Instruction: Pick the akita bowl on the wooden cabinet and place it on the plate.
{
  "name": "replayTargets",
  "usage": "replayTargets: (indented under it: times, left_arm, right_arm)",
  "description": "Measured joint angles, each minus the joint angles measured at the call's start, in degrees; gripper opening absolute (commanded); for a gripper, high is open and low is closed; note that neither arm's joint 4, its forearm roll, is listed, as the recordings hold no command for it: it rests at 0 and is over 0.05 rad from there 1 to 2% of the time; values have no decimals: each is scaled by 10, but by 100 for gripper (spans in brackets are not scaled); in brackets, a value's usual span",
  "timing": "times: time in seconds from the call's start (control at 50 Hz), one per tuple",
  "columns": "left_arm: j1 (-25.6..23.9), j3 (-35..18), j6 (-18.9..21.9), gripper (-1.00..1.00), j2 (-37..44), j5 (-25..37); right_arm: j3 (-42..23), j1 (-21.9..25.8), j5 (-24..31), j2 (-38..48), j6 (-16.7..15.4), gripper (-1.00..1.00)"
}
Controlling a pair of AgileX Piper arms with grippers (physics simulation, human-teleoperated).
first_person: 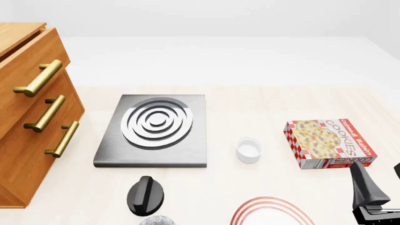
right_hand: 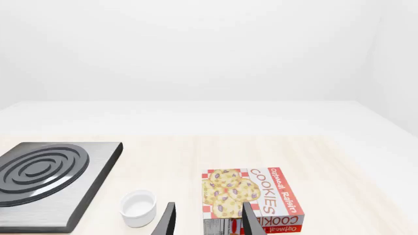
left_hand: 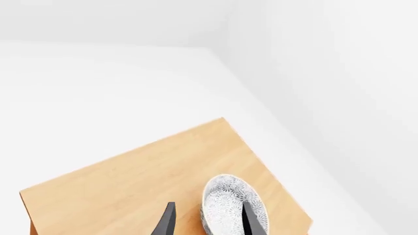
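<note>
The bowl (left_hand: 230,204) sits near a corner of the cabinet (left_hand: 150,171) top, 1 finger of the open left gripper (left_hand: 209,223) inside it, 1 outside; closing off-centre could tip it over the edge. Right gripper (right_hand: 207,220) open, empty

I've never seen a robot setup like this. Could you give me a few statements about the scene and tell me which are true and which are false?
1. The akita bowl sits on top of the wooden cabinet. True.
2. The bowl is already on the plate. False: the part of the plate in view is bare, and the bowl is on the cabinet.
3. The white cup stands between the grey slab and the cookie box. True.
4. The right gripper is clamped on the cookie box. False: its fingers are spread open, short of the box.
5. The cabinet's handles are black. False: they are brass-gold.
</note>
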Motion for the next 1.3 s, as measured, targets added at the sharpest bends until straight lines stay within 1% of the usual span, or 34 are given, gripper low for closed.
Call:
replayTargets:
  times: [0.6,1.3]
  left_arm:
    - [-13,6,2,100,36,-16]
    - [-36,27,20,100,58,-37]
  right_arm:
    - [0,0,0,0,0,100]
    - [0,0,0,0,0,100]
